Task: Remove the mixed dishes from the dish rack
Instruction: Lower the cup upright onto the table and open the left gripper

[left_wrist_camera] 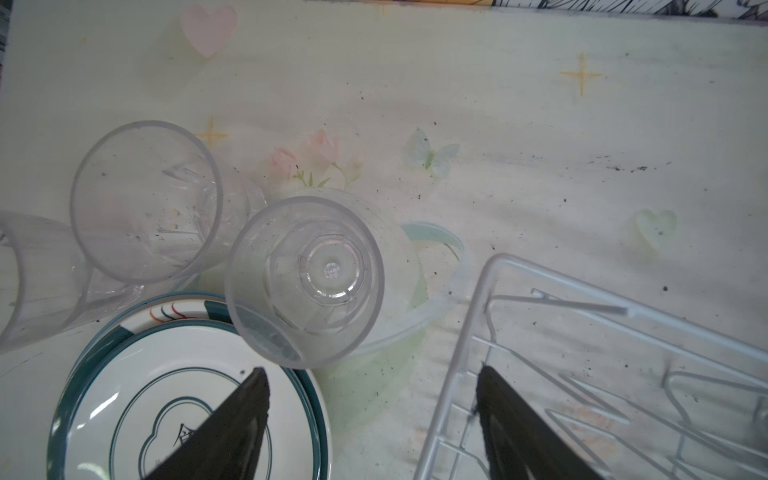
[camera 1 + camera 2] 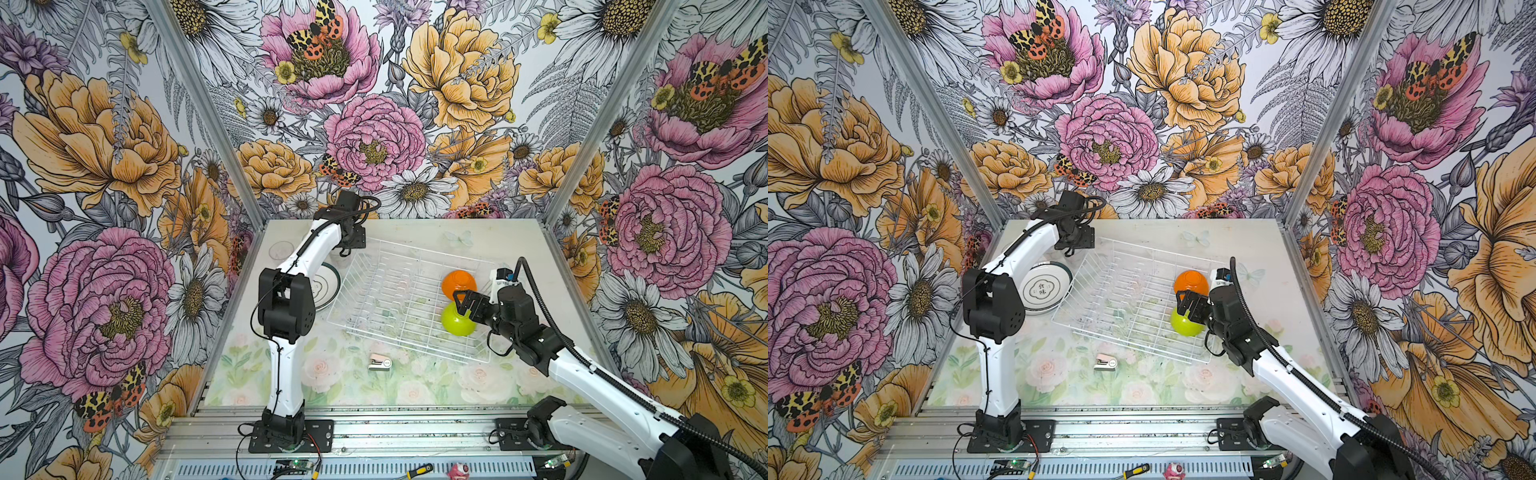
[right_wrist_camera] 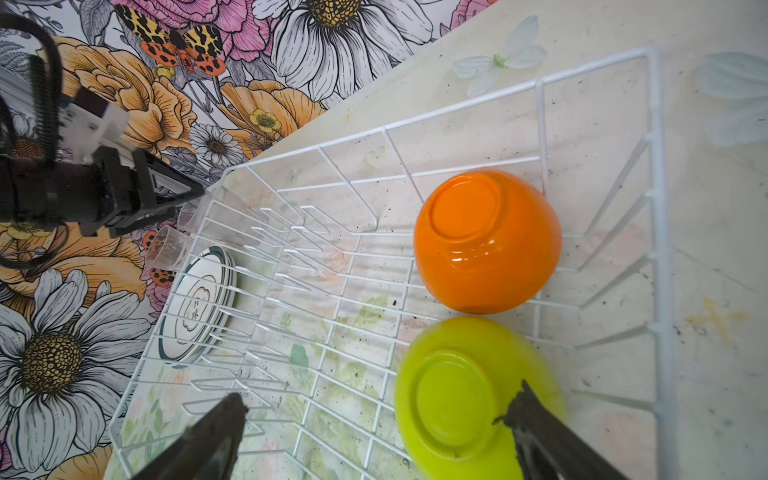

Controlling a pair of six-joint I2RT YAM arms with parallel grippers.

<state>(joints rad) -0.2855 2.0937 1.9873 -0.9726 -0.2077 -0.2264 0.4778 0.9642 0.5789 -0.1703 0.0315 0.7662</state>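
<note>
The white wire dish rack (image 2: 399,266) sits mid-table. An orange bowl (image 2: 459,283) and a lime-green bowl (image 2: 457,324) lie upside down at its right end. My right gripper (image 3: 380,392) hangs open just over the lime-green bowl (image 3: 453,399), one finger above its base, gripping nothing. Stacked teal-rimmed plates (image 1: 124,395) lie on the table outside the rack's left end. Beside them are three clear tumblers: two upright (image 1: 145,199) (image 1: 305,282) and one at the frame's edge (image 1: 37,282). My left gripper (image 1: 372,370) is open and empty above the gap between plates and rack.
A small pink-white stapler-like object (image 2: 379,362) lies on the table in front of the rack. A screwdriver (image 2: 419,471) rests on the front rail. Floral walls close in the back and both sides.
</note>
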